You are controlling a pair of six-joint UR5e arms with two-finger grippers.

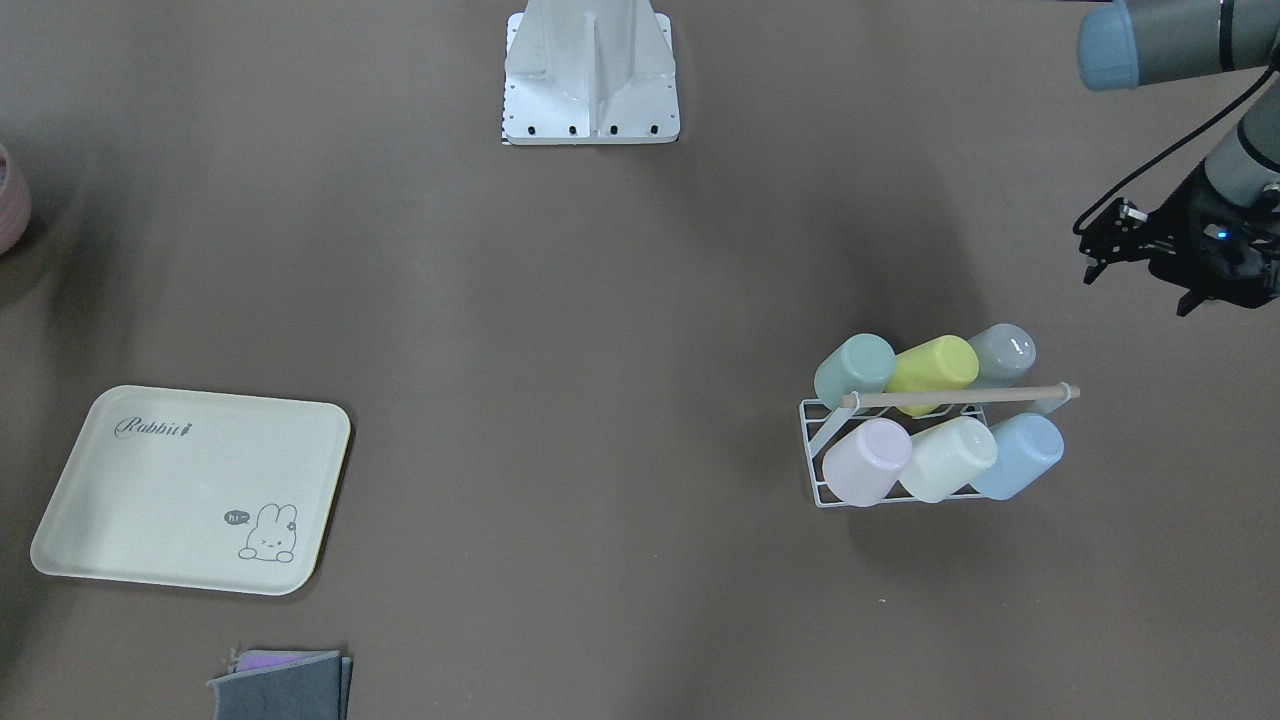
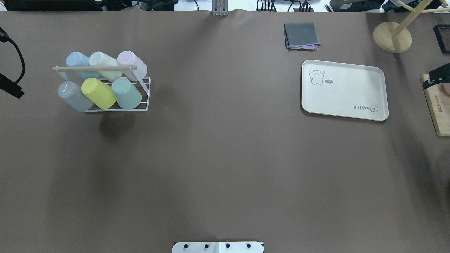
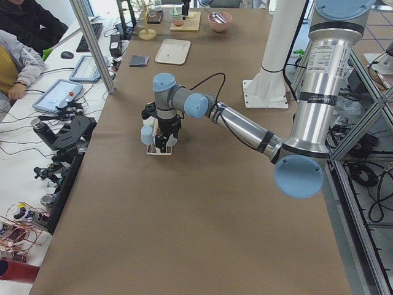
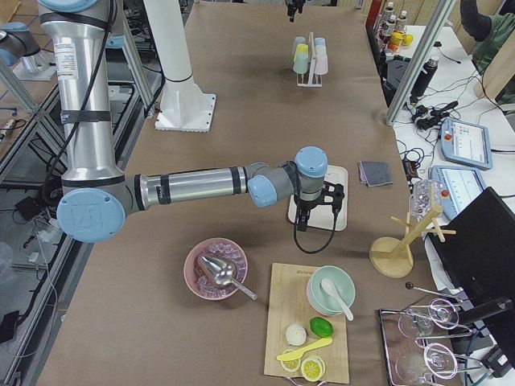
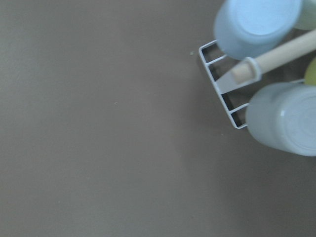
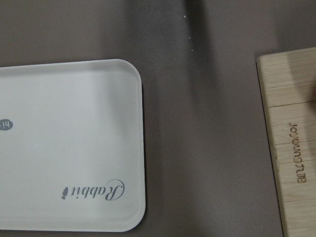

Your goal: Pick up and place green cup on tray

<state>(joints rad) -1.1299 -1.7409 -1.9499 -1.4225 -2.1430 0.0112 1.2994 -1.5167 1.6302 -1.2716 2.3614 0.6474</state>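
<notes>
The green cup lies bottom-out in a white wire rack at the end of the row nearer the robot, beside a yellow-green cup; it also shows in the overhead view. The cream tray with the Rabbit drawing lies bare far across the table. My left gripper hangs past the rack's grey-cup end, tips apart and empty. My right gripper shows only partly at the view's edge, beside the tray; its jaws stand wide open.
The rack also holds grey, lilac, cream and blue cups under a wooden handle bar. A folded grey cloth, a wooden stand and a wooden board surround the tray.
</notes>
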